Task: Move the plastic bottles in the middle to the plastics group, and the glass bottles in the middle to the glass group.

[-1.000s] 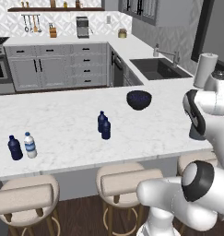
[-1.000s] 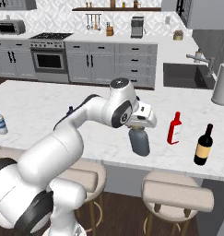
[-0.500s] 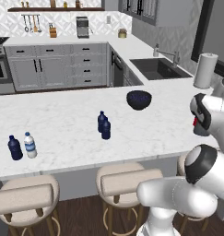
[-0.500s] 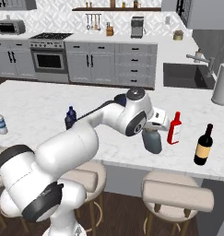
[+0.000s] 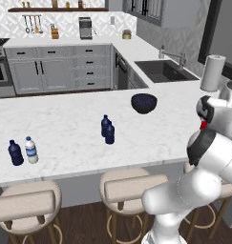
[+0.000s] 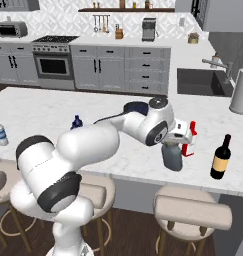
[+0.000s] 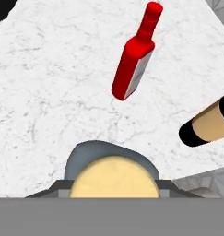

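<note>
Hand view: the gripper (image 7: 113,196) is clamped on the tan stopper of the grey bottle (image 7: 111,156), jaws narrowed onto it, marble counter (image 7: 53,92) below. Just beyond stand the red bottle (image 7: 134,60) and, to the right, the dark bottle (image 7: 208,122) with a tan label. Right base view shows the grey bottle (image 6: 172,156) at the near counter edge, just left of the red bottle (image 6: 192,137). Left base view has 2 navy bottles (image 5: 107,129) mid-counter, and far left another navy bottle (image 5: 15,153) beside a clear bottle (image 5: 31,150).

Grey-blue bottle (image 6: 172,156), red bottle (image 7: 133,58), seemingly white-marbled counter (image 7: 53,87).
</note>
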Tool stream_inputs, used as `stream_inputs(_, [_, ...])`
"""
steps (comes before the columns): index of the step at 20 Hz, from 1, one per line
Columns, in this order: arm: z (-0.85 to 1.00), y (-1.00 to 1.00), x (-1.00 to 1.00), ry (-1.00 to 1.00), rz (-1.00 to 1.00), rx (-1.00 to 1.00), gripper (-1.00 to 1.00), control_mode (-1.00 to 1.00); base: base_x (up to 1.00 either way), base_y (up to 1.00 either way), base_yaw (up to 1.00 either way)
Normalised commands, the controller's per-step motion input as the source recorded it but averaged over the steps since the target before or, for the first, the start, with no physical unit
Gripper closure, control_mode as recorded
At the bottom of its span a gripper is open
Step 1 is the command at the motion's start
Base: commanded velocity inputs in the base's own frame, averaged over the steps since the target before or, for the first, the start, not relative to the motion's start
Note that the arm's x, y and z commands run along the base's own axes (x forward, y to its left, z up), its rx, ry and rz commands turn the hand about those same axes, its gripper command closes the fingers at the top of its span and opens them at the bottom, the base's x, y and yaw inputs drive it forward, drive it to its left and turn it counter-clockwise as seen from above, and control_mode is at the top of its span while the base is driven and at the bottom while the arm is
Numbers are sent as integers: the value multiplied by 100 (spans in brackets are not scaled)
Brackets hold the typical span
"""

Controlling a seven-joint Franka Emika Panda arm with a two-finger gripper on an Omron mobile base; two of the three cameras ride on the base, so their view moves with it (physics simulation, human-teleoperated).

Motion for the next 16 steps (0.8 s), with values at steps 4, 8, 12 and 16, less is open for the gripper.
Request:
stream_inputs(4, [-32, -41, 13, 1, 18, 0, 100, -100, 0, 0, 0])
stream_inputs(8, [-34, -30, 14, 0, 17, 0, 100, -100, 0, 0, 0])
stream_inputs(12, [-28, -21, 23, 0, 19, 0, 100, -100, 0, 0, 0])
stream_inputs(16, [-15, -21, 23, 0, 17, 0, 100, -100, 0, 0, 0])
